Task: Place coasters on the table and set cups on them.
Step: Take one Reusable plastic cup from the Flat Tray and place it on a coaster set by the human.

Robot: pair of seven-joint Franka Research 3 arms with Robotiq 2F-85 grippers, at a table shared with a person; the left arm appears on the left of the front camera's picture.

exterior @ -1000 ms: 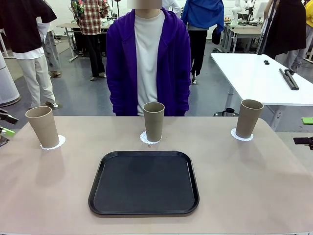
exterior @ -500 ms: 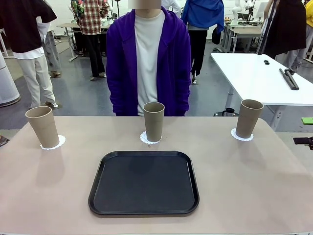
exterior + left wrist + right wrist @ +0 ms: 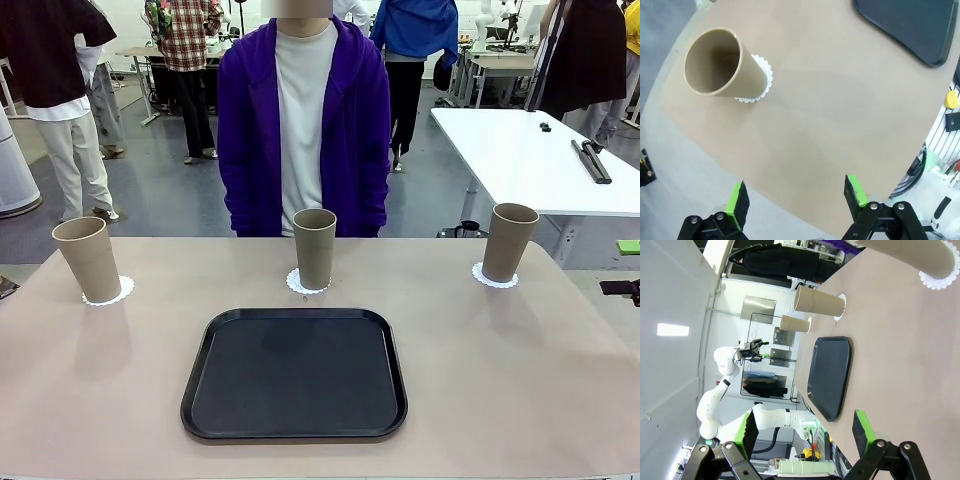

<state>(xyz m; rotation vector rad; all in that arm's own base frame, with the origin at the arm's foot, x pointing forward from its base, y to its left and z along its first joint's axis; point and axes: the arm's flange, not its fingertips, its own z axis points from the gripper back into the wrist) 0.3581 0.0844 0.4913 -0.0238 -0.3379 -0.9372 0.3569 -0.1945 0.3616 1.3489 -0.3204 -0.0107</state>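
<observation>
Three tall tan cups (image 3: 314,246) upright, each on a white lacy coaster (image 3: 108,292), spread along the far side of the beige worktop (image 3: 500,380)

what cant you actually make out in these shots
- Middle coaster, front view: mostly covered by the middle cup standing on it.
- Right cup, right wrist view: rim cut off by the top edge.
- Tray, left wrist view: cut off at the top right corner.
- Left gripper: finger bases run off the bottom edge.
</observation>
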